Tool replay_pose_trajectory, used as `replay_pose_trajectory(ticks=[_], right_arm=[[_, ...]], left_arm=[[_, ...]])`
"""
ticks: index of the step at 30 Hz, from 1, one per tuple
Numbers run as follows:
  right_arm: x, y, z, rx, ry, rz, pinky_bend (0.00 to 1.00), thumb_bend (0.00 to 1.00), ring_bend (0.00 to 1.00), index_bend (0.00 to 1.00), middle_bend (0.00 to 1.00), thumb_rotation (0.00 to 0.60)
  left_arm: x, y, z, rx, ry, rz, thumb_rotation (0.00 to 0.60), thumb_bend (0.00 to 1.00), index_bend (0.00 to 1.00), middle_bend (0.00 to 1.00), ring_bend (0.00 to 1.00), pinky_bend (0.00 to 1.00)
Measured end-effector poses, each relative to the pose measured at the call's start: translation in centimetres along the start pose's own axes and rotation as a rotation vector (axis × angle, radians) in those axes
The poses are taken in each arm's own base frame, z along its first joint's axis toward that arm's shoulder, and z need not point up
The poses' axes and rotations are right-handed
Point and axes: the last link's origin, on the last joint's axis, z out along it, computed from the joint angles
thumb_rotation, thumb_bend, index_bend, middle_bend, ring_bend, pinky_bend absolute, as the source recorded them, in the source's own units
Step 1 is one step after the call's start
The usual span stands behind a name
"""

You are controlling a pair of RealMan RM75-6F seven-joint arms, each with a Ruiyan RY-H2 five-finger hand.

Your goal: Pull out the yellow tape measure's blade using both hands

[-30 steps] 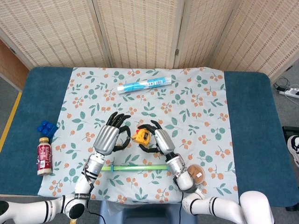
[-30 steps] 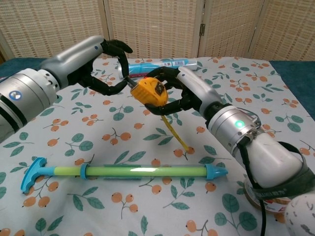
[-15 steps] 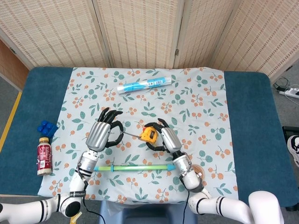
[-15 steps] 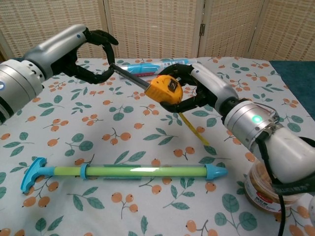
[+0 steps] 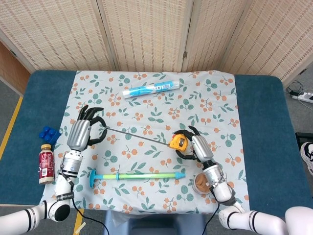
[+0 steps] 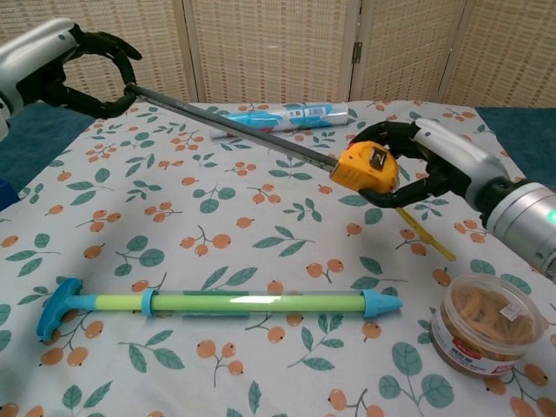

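My right hand [image 5: 198, 147] [image 6: 417, 163] grips the yellow tape measure [image 5: 178, 142] [image 6: 369, 168] above the flowered cloth, right of centre. Its blade [image 5: 138, 136] [image 6: 228, 121] runs out in a long straight line up and to the left. My left hand [image 5: 84, 132] [image 6: 87, 74] pinches the blade's end, well apart from the case. A yellow strap [image 6: 426, 234] hangs from the case down to the cloth.
A green and blue tube [image 5: 134, 175] [image 6: 221, 303] lies below the blade. A blue-white roll [image 5: 152, 89] [image 6: 282, 117] lies at the back. A small tub [image 5: 201, 182] [image 6: 485, 324] stands under my right forearm. A bottle [image 5: 46, 163] and blue caps [image 5: 49, 133] sit at the left edge.
My hands have moved apart: the left hand went left, the right hand went right with the case. The blade between them is much longer.
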Motion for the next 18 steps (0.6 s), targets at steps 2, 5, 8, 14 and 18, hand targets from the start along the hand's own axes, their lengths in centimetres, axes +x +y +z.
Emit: replay_pose_trajectory(ticks=[2, 5, 8, 14, 18], right_arm=[[0.6, 0.6, -0.5, -0.008, 0.006, -0.008, 0.07, 0.36, 0.35, 0.52, 0.46, 0.600], [1.6, 1.4, -1.4, -0.021, 0.012, -0.024, 0.07, 0.36, 0.35, 0.52, 0.46, 0.600], [2.5, 2.3, -2.4, -0.039, 0.016, -0.037, 0.07, 0.36, 0.35, 0.52, 0.46, 0.600], [3.9, 4.2, -4.4, -0.085, 0.024, -0.049, 0.07, 0.36, 0.35, 0.52, 0.46, 0.600], [4.4, 5.2, -5.2, -0.111, 0.028, -0.054, 0.07, 0.36, 0.35, 0.52, 0.46, 0.600]], left_arm=[[0.6, -0.9, 0.0, 0.025, 0.012, -0.011, 0.600, 0.76, 0.64, 0.24, 0.18, 0.00], [1.6, -2.4, 0.1, 0.061, 0.030, -0.031, 0.600, 0.75, 0.64, 0.24, 0.18, 0.00], [2.4, -3.8, 0.1, 0.093, 0.046, -0.050, 0.600, 0.76, 0.64, 0.24, 0.18, 0.00], [3.8, -6.3, -0.1, 0.133, 0.071, -0.056, 0.600, 0.76, 0.64, 0.24, 0.18, 0.00], [4.0, -7.1, -0.2, 0.145, 0.068, -0.061, 0.600, 0.76, 0.64, 0.24, 0.18, 0.00]])
